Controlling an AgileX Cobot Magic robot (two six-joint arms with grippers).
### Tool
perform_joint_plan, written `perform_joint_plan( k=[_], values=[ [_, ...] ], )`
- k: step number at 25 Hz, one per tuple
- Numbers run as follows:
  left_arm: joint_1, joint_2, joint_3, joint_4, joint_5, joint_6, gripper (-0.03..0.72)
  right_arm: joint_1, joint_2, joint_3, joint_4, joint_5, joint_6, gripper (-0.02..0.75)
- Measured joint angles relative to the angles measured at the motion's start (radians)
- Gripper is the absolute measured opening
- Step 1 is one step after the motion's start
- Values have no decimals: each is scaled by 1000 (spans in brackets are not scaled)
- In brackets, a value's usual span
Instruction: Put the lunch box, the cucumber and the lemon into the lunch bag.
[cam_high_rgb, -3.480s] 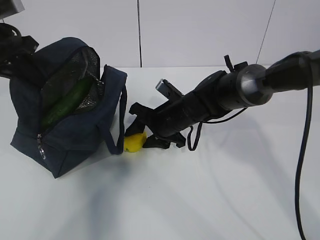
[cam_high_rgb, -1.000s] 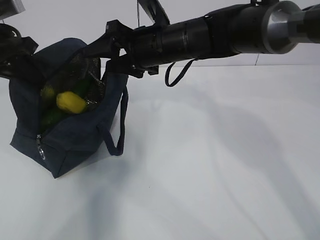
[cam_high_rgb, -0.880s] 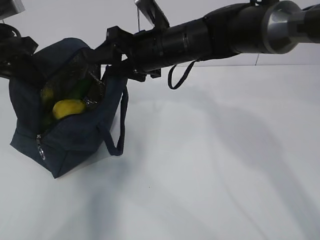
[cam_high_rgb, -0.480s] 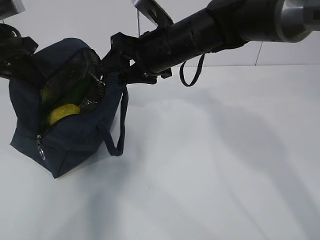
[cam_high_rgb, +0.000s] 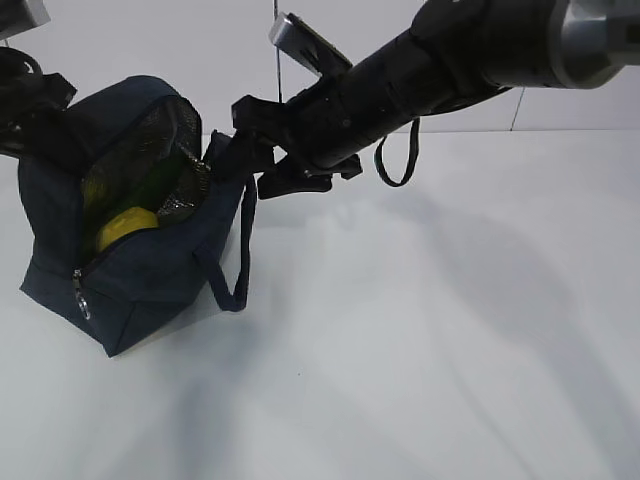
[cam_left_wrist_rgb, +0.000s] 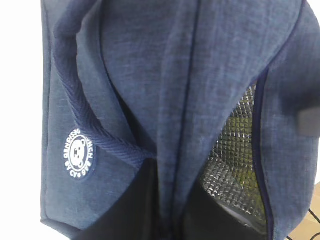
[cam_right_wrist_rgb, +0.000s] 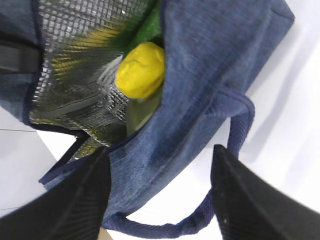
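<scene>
- The lunch bag (cam_high_rgb: 120, 220) sat on the white table (cam_high_rgb: 420, 350), tilted, its mouth gaping toward the camera and showing a silver quilted lining (cam_right_wrist_rgb: 75, 65).
- The lemon (cam_high_rgb: 125, 226) lay inside the bag, just behind its front lip; in the right wrist view the lemon (cam_right_wrist_rgb: 141, 69) rested against the lining.
- The cucumber (cam_high_rgb: 150, 185) showed as a green strip inside the bag, behind the lemon.
- The lunch box could not be made out in the bag.
- The right gripper (cam_high_rgb: 262, 150) hung beside the bag's right edge, above the loop handle (cam_high_rgb: 235, 270), its jaws spread and holding nothing.
- The left gripper (cam_left_wrist_rgb: 167, 210) was at the bag's back wall, jaws clenched on a fold of the navy fabric, near the round white logo (cam_left_wrist_rgb: 79, 152).
- A silver ring pull (cam_high_rgb: 82, 300) dangled at the bag's front lower corner.
- The right arm's black body (cam_high_rgb: 420, 70) stretched away from the bag to the right.
</scene>
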Motion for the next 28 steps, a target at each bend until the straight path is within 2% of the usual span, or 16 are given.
perform_joint_plan(
  k=[4, 8, 11, 13, 15, 22, 28],
  values=[
    [0, 0, 0, 0, 0, 0, 19, 7, 22, 13, 45, -13, 2, 454],
    [0, 0, 0, 0, 0, 0, 19, 12, 71, 16, 199, -28, -67, 402],
    [0, 0, 0, -2, 0, 0, 19, 12, 75, 18, 219, -47, -85, 244],
    [0, 0, 0, -15, 0, 2, 19, 12, 75, 18, 211, -49, -92, 100],
    [0, 0, 0, -38, 0, 6, 19, 12, 75, 18, 190, -52, -94, 25],
    [-22, 0, 0, -106, 0, 24, 19, -10, 68, 18, 157, -36, -96, 6],
    [-89, 0, 0, -222, -7, 24, 19, -60, 3, 18, 68, 36, -92, 6]
  ],
)
